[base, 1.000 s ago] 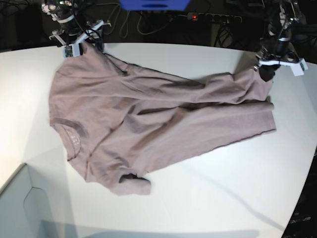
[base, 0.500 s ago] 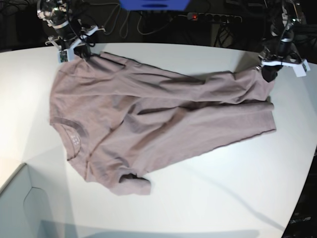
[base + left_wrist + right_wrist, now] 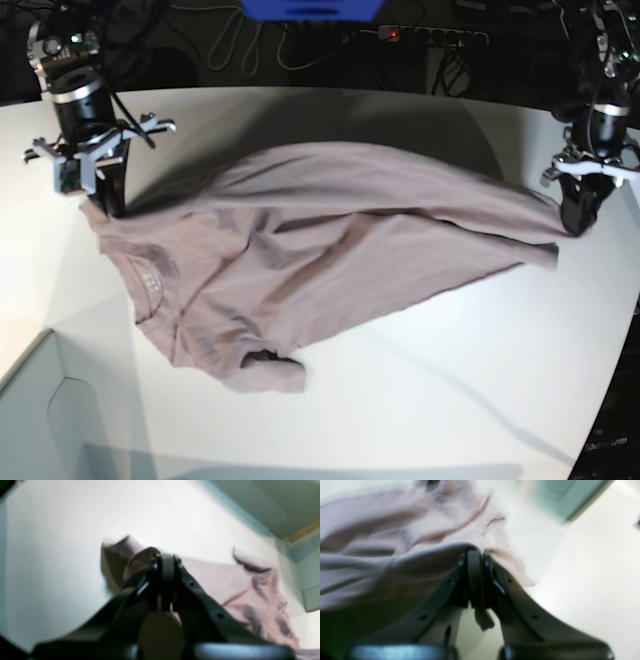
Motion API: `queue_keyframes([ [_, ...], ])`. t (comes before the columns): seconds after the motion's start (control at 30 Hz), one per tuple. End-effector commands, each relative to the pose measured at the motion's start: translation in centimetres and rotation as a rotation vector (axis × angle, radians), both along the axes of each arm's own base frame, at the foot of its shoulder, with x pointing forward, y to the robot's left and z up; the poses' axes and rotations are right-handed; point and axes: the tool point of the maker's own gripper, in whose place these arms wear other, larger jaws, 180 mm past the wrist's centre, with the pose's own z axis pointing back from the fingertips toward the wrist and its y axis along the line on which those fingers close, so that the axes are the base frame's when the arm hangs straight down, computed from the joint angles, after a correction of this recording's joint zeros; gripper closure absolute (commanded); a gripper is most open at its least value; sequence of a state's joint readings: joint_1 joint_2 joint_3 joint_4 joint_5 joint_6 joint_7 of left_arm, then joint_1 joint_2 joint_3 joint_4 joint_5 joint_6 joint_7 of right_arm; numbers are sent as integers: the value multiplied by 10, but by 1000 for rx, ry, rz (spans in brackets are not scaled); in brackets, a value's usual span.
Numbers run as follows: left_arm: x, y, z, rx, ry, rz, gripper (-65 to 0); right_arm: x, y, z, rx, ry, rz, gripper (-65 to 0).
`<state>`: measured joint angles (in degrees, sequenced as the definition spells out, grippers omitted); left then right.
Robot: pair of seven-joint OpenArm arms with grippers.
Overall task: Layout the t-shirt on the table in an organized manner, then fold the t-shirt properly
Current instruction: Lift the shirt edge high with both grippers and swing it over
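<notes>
The dusty pink t-shirt [image 3: 330,250] is stretched across the white table [image 3: 450,380], its far edge raised between my two grippers. Its collar [image 3: 150,275] lies at the left and one sleeve [image 3: 270,370] is curled at the front. On the base view's left, my right gripper [image 3: 108,203] is shut on a corner of the shirt near the shoulder; its wrist view shows cloth [image 3: 370,542] pinched at the tips [image 3: 473,551]. Over on the right, my left gripper [image 3: 578,222] is shut on the hem corner, with fabric [image 3: 225,580] trailing from the closed tips [image 3: 166,557].
A pale grey box corner [image 3: 40,420] sits at the lower left. Cables and a power strip [image 3: 430,35] lie behind the table's far edge, beside a blue object [image 3: 310,8]. The table's curved edge [image 3: 620,370] runs down the right side.
Both arms have come nearer and moved outward, dragging the shirt's far edge with them. That edge is now raised and pulled taut, and long folds still run across the body.
</notes>
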<state>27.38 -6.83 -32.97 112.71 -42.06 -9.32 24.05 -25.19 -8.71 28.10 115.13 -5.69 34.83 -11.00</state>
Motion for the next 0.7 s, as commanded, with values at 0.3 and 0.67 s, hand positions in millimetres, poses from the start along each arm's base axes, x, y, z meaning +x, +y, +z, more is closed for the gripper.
queue_keyframes([
  [0.3, 63, 12, 101, 141, -294, -61, -1, 51, -5, 95, 111, -417, -5, 0],
  [0.67, 122, -14, 211, 355, -570, -122, -1, 102, -4, 192, 118, -736, 13, 0],
])
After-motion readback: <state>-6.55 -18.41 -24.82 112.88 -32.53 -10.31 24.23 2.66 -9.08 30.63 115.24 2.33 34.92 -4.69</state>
